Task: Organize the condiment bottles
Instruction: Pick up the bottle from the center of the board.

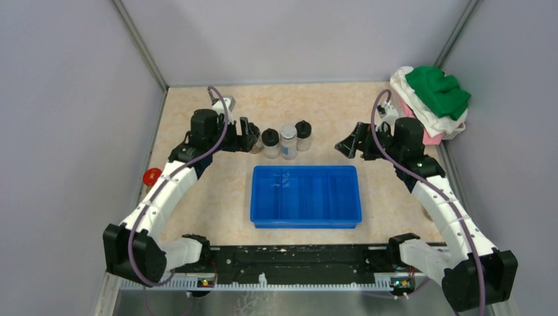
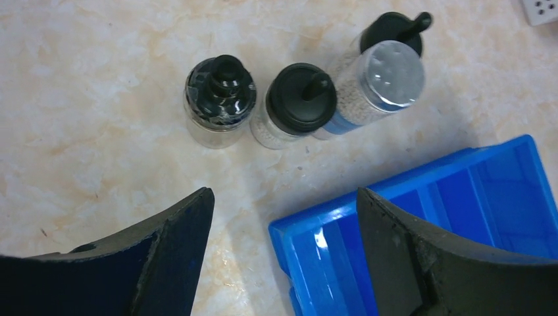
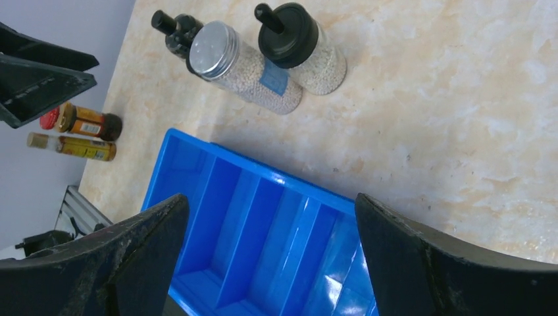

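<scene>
The blue tray (image 1: pixel 306 222) sits nearest the arm bases on the table (image 1: pixel 217 197). Off to its left, by the table's edge, a red-capped bottle (image 3: pixel 85 123) and a thin bottle (image 3: pixel 72 146) stand upright, just beside each other.

Past the tray's far left corner the left gripper (image 1: pixel 247 136) hangs with its jaws spread wide and nothing between them. Past the far right corner the right gripper (image 1: pixel 347 146) is likewise spread and empty.

Between the two grippers, four bottles stand upright in a row just behind the tray. The first jar (image 2: pixel 220 99), black-capped, is closest to the left gripper, ahead of its fingertips and apart from them. Next come the second jar (image 2: pixel 301 99), the silver-topped shaker (image 2: pixel 393 72) and the last jar (image 3: pixel 303 49), which is nearest the right gripper.

Folded cloths (image 1: pixel 431 99) fill the far right corner.
</scene>
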`<action>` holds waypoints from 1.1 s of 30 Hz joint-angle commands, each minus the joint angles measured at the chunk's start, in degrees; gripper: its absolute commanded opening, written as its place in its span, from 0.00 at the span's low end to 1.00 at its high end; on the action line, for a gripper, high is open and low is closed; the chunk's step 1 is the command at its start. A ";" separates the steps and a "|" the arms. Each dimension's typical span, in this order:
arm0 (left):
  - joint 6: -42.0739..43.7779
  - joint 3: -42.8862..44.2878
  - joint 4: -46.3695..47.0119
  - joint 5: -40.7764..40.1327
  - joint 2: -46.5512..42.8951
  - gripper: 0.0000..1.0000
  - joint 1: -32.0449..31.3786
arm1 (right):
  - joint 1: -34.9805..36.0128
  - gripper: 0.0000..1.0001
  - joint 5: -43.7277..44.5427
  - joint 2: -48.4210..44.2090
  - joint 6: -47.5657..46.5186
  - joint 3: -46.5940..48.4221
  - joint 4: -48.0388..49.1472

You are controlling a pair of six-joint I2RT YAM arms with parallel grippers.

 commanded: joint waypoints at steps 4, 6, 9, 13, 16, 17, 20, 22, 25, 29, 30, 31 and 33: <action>-1.90 1.21 7.33 -7.67 7.31 0.88 -0.01 | 0.44 0.94 1.11 8.10 -0.53 7.68 1.80; -1.67 1.46 8.37 -8.79 8.93 0.89 -0.01 | 0.74 0.93 1.59 10.48 -1.26 8.37 1.66; -1.79 2.05 9.53 -11.02 11.36 0.88 -0.01 | 1.18 0.90 1.85 13.78 -1.90 8.41 2.47; -2.27 3.26 10.67 -11.91 14.92 0.88 0.03 | 1.94 0.87 1.58 17.85 -2.23 8.15 4.22; -2.62 4.24 10.92 -11.77 17.34 0.88 -0.10 | 2.83 0.86 2.45 20.91 -3.14 9.29 4.31; -2.90 4.58 10.84 -11.37 17.75 0.88 -0.10 | 3.14 0.86 3.00 21.77 -3.84 10.14 3.73; -3.13 5.51 9.98 -10.49 17.87 0.89 -0.65 | 4.16 0.86 4.23 22.72 -5.54 12.11 1.77; -3.34 6.78 7.46 -10.19 17.22 0.89 -1.20 | 4.81 0.86 4.67 21.46 -6.07 12.18 0.94; -3.51 8.00 2.45 -11.06 14.36 0.89 -2.56 | 5.34 0.87 6.42 17.68 -6.54 11.62 -1.66; -3.56 7.12 -2.46 -11.85 6.71 0.89 -4.18 | 5.36 0.88 10.65 8.64 -6.60 9.82 -6.50; -3.71 6.82 -3.76 -11.87 4.88 0.89 -4.21 | 5.36 0.88 12.08 6.29 -6.51 9.61 -8.32; -3.85 6.49 -5.18 -11.90 2.75 0.89 -4.36 | 5.36 0.89 13.62 3.65 -6.31 9.61 -10.30; -4.41 5.79 -7.77 -11.61 -1.39 0.90 -4.34 | 5.33 0.90 17.13 -1.33 -5.54 9.67 -14.98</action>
